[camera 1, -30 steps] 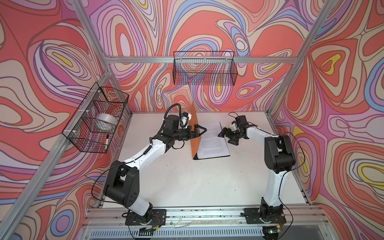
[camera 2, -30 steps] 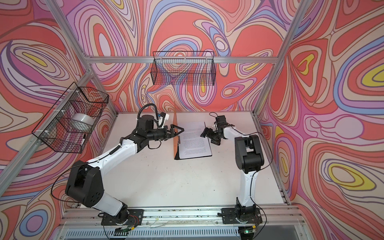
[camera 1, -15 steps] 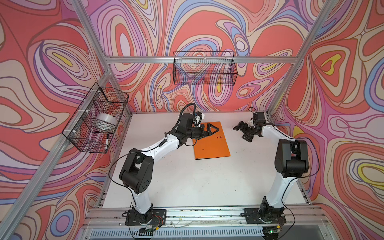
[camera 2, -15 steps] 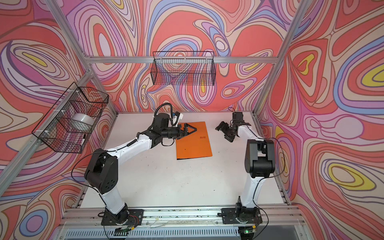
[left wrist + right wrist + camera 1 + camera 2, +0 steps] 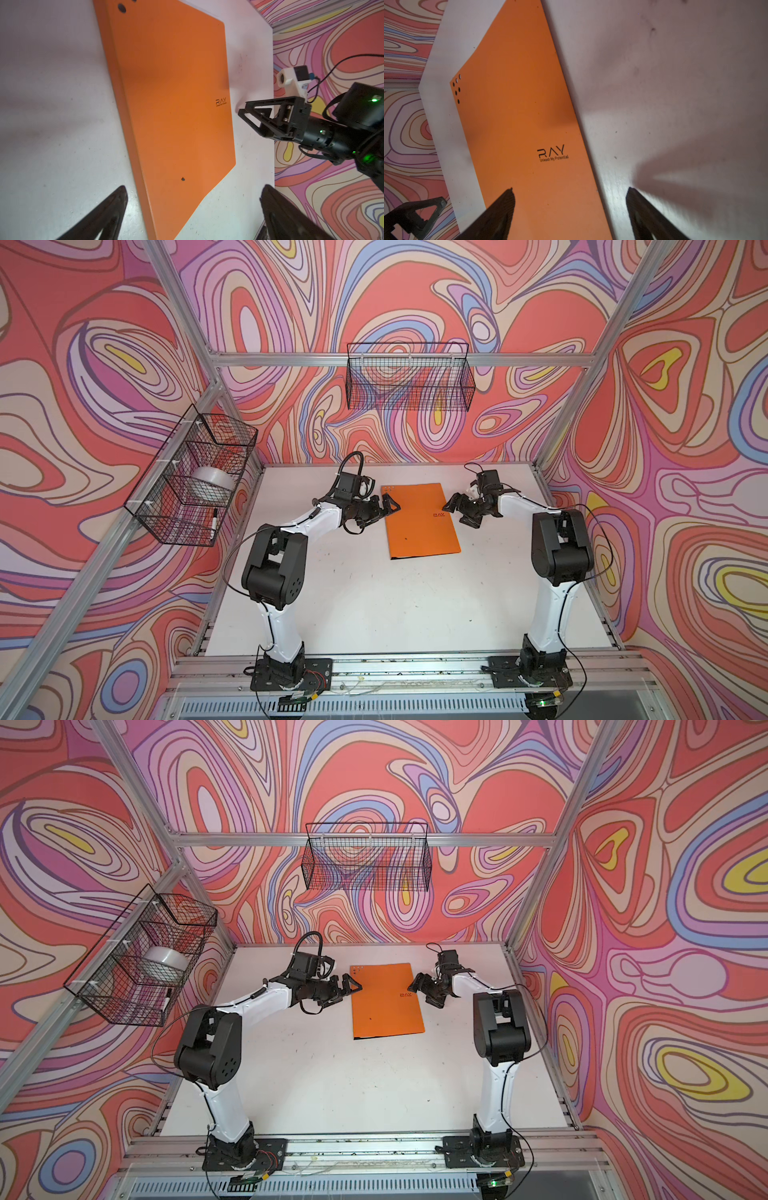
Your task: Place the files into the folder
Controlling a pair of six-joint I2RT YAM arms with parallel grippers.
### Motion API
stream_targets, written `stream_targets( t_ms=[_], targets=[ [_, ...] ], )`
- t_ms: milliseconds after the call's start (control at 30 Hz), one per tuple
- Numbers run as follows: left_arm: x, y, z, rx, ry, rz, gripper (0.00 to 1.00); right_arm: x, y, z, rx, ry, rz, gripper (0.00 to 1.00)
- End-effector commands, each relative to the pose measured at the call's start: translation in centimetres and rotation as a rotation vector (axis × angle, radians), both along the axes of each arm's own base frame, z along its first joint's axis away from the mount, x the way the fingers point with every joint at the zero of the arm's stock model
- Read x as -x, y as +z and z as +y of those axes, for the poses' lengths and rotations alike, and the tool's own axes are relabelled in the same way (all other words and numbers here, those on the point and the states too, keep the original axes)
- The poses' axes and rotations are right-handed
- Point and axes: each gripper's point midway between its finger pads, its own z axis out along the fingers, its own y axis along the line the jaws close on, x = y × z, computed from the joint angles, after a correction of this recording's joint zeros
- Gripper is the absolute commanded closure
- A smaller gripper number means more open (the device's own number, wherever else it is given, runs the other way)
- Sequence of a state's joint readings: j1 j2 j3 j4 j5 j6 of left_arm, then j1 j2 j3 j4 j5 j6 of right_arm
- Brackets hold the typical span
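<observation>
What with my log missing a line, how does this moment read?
folder: closed, flat; papers: unseen; left claw: open, empty; right claw: open, empty

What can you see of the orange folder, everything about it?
The folder is thin orange card, closed, lying flat on the white table toward the back. A dark RAY logo sits by one long edge, a cluster of dots marks a far corner, and a black sliver shows along its near edge. Nothing grips it.

Folder (image 5: 519, 108): "RAY", seemingly "Unleash My Potential"
</observation>
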State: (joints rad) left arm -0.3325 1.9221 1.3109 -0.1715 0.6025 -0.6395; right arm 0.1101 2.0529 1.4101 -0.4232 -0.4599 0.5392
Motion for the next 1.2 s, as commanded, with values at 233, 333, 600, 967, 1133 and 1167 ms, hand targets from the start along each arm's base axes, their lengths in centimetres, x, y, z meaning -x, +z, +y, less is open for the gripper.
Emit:
stream_targets(
  t_ms=[233,333,600,967,1133,1167],
  targets=[
    [0.9,-4.9,-1.3,-0.007,-0.061,0.091,0.00,2.9,-3.4,2.4,0.019,0.081,0.056,0.16],
    [1.2,-5.9,-1.7,0.008,-0.059,0.110,0.00,3.5,-4.0,3.1,0.020,0.097,0.073,0.18],
    [3.9,-7.3,-1.1,-0.021,-0.067,0.136,0.04,6.6,-4.5,5.9,0.017,0.160,0.088,0.26],
    [11.8,-6.9,2.8,-0.079,-0.028,0.156,0.04,13.9,-3.4,8.9,-0.002,0.191,0.095,0.30],
    [13.5,-6.0,4.5,-0.121,-0.005,0.123,0.01,15.8,-2.6,9.2,0.010,0.155,0.057,0.23],
    [13.2,-5.5,4.8,-0.134,0.009,0.113,0.00,15.6,-2.5,8.7,0.034,0.144,0.042,0.20]
  ],
)
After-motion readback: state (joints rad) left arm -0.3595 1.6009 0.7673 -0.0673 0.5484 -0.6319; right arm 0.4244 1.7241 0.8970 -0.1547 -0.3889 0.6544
